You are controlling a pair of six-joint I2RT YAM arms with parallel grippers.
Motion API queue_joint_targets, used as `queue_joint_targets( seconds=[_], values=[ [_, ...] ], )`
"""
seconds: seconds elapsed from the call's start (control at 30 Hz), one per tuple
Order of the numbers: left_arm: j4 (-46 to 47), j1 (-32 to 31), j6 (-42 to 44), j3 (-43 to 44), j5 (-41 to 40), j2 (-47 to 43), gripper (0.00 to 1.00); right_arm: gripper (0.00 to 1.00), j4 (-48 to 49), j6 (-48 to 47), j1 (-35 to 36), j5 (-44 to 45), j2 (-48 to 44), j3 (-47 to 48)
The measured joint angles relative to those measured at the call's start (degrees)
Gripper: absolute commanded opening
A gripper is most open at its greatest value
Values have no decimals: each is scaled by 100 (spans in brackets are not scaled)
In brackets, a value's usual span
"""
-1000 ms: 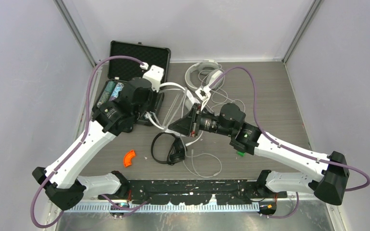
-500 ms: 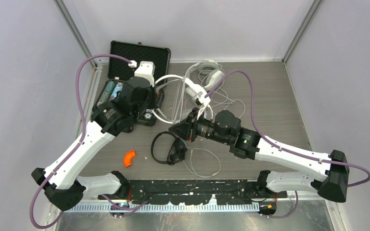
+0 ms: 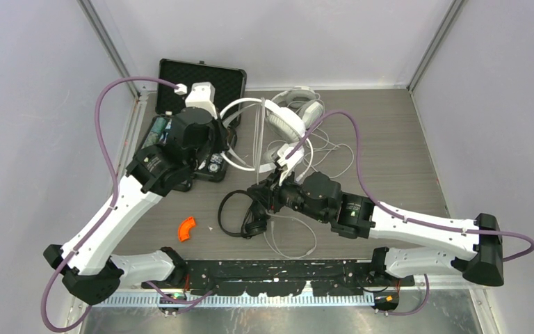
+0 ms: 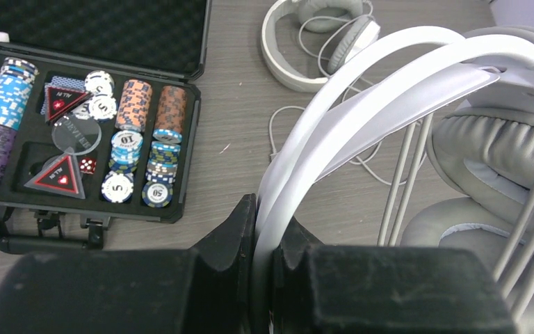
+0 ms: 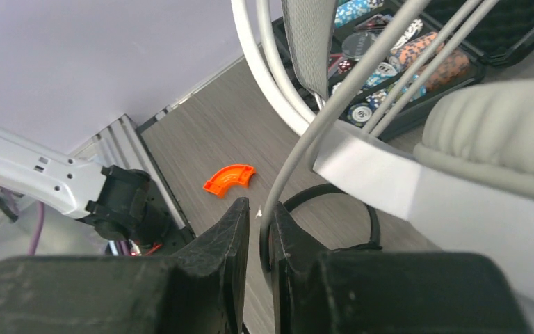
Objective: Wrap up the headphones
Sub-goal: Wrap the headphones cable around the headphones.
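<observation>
My left gripper [image 3: 221,141] is shut on the headband [image 4: 361,90] of a white padded pair of headphones [image 3: 283,124], held above the table. Its grey ear cushions [image 4: 487,146] hang to the right. That pair's pale cord [image 5: 306,146] runs taut in several strands across the earcups and down between the fingers of my right gripper [image 5: 259,229], which is slightly open around it. The right gripper [image 3: 259,189] hovers high above the slim black headphones [image 3: 240,216], which lie on the table. A second white pair [image 3: 299,97] rests at the back with its cord loose.
An open black case [image 4: 76,125] of poker chips sits at the back left, under the left wrist. An orange curved piece [image 3: 188,227] lies near the front left. Loose pale cord [image 3: 295,240] loops on the table in front of the right arm.
The right gripper has turned and come down a little with the cord, still above the black pair. The left gripper has tipped the white pair up and back.
</observation>
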Motion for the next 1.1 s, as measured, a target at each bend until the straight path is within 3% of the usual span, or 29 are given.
queue_joint_targets(
  seconds=[0.47,1.1],
  values=[
    [83,0,-350,389,28,17,0,27,372,-896,378,769,4,-387],
    [92,0,-562,859,369,133,0,34,2597,-2227,627,1165,332,-2341]
  ],
)
